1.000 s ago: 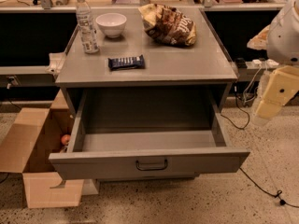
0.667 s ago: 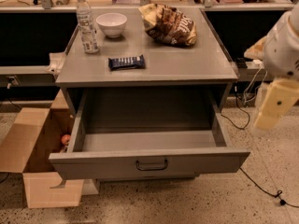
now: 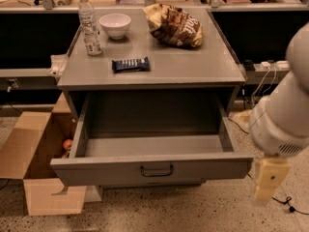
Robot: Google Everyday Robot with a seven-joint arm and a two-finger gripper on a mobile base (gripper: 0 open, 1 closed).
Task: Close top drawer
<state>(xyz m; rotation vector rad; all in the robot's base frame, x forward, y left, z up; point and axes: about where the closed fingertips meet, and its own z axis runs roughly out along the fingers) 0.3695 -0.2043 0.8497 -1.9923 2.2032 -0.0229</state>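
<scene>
Grey drawer (image 3: 96, 170) stands pulled right out; I judge this the approach, my gripper (image 3: 269, 180) hanging just right of its front corner, its jaws open and empty. Next, probably, swing before its front and push straight in.

We see the top drawer (image 3: 96, 167) pulled wide open, its dark handle (image 3: 156, 170) centred on the front. Our gripper (image 3: 266, 190) hangs just beyond its right front corner, apart from it. A bottle (image 3: 90, 25), bowl (image 3: 115, 25), snack bag (image 3: 175, 25) and dark bar (image 3: 130, 64) sit on the cabinet top (image 3: 193, 66).
</scene>
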